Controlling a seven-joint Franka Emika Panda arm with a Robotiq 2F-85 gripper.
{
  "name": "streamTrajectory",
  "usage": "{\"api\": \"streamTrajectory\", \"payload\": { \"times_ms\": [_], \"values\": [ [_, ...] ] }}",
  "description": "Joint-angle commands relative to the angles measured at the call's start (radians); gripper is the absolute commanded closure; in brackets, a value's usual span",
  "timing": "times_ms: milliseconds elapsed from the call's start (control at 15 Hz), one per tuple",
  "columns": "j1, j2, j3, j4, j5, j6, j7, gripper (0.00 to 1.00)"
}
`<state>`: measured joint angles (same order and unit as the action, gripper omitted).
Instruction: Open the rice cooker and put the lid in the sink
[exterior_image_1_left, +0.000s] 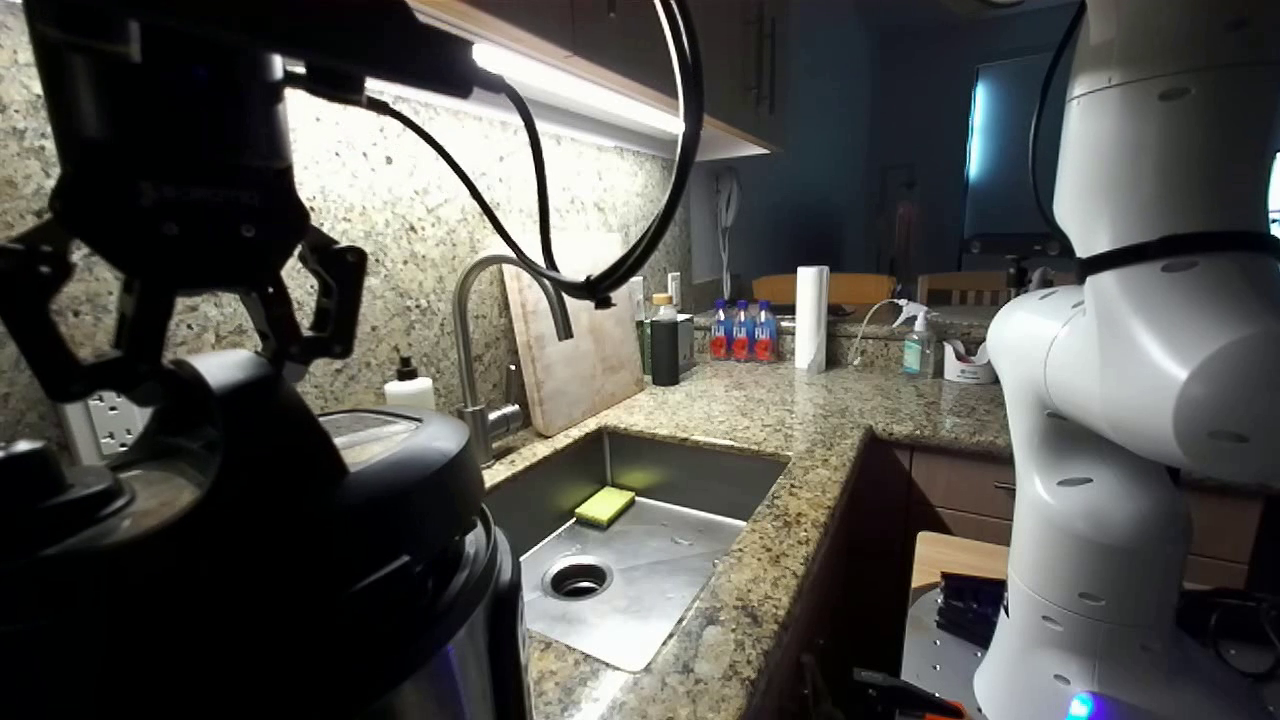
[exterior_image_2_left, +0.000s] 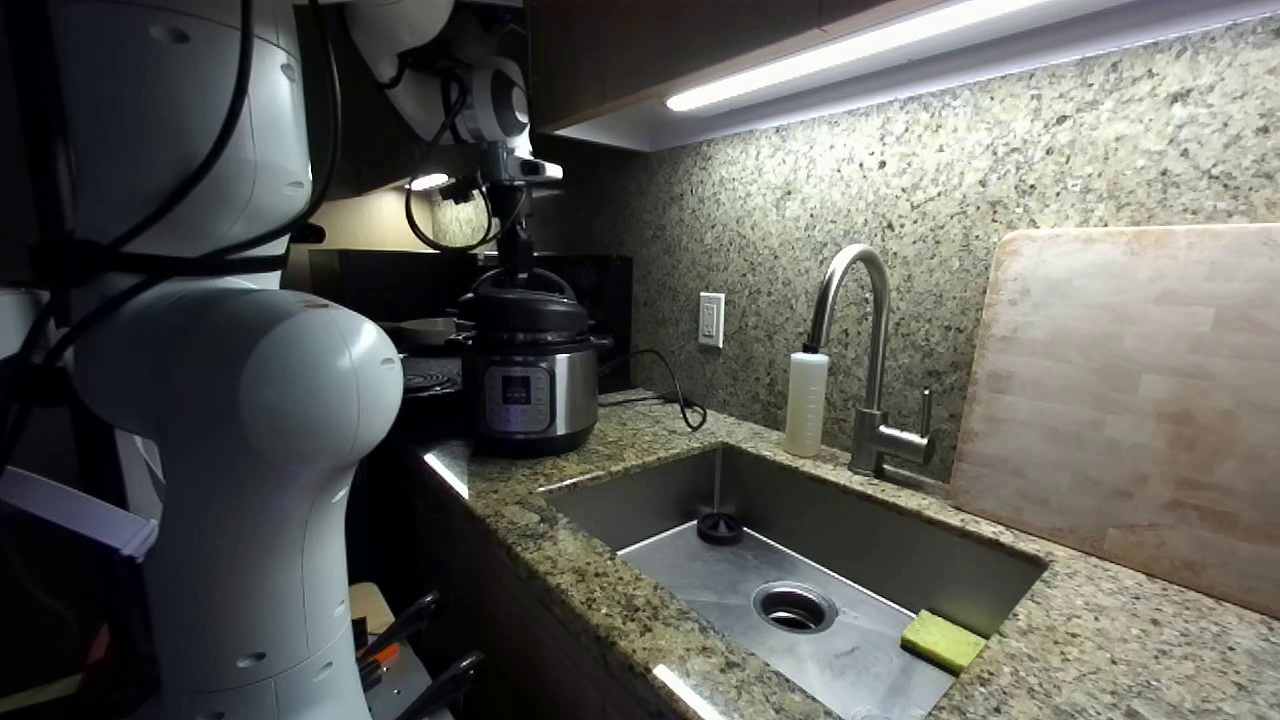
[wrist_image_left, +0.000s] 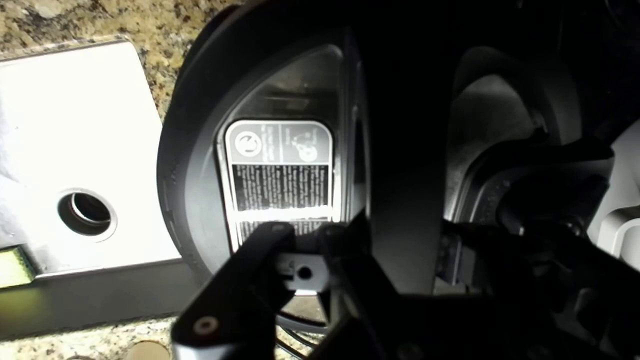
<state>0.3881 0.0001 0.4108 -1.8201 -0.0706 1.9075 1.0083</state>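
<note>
The rice cooker (exterior_image_2_left: 530, 390), with its steel body and black top ring, stands on the counter beyond the sink's end in an exterior view. Its black domed lid (exterior_image_1_left: 430, 470) sits over it; whether a small gap separates them I cannot tell. The lid's arched handle (wrist_image_left: 405, 190) runs between my fingers in the wrist view. My gripper (exterior_image_1_left: 215, 365) is shut on this handle, one finger at each side, from above. The steel sink (exterior_image_1_left: 660, 560) lies beside the cooker, and its drain shows in all views. The inside of the cooker is hidden under the lid.
In the sink are a yellow-green sponge (exterior_image_1_left: 605, 507) and a black round stopper (exterior_image_2_left: 719, 528). The curved faucet (exterior_image_2_left: 880, 340) rises behind it, near a white bottle (exterior_image_2_left: 805, 400) and a leaning cutting board (exterior_image_2_left: 1130, 400). A power cord (exterior_image_2_left: 685, 395) lies beside the cooker.
</note>
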Motion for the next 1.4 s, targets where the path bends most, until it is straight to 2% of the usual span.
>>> {"api": "streamTrajectory", "payload": {
  "times_ms": [0,1333],
  "values": [
    [0.005,-0.056,-0.002,-0.009,-0.018,0.007,0.028,0.91],
    [-0.008,-0.111,-0.008,-0.010,-0.014,0.016,0.029,0.92]
  ]
}}
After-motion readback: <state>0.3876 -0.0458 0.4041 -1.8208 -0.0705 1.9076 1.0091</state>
